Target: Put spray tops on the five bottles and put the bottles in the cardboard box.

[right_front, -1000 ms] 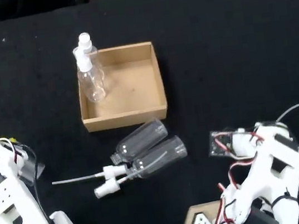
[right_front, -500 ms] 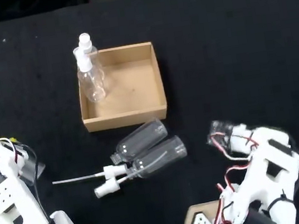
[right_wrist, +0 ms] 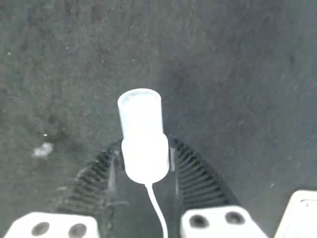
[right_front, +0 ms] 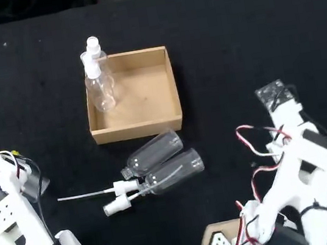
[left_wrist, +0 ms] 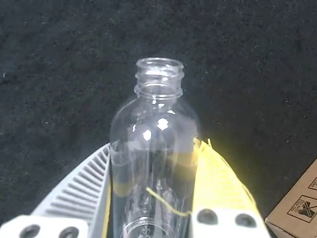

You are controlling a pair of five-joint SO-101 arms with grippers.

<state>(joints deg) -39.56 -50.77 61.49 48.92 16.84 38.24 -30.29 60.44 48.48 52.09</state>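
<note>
Right tool [right_wrist: 144,147], clamped on a spray top [right_wrist: 141,115], has swung away, apparently rising; left tool [left_wrist: 153,145] clasps a bottle [left_wrist: 158,101].

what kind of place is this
Likely a robotics workbench: a black-covered table, a white left arm and right arm, plus a cardboard box and clear bottles set out.

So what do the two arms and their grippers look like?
Both arms are white plastic with red, black and white wires: left arm, right arm. The left gripper has one pale grey ribbed finger and one yellow; the right gripper has dark ribbed fingers. Both have white bases with screw holes.
</note>
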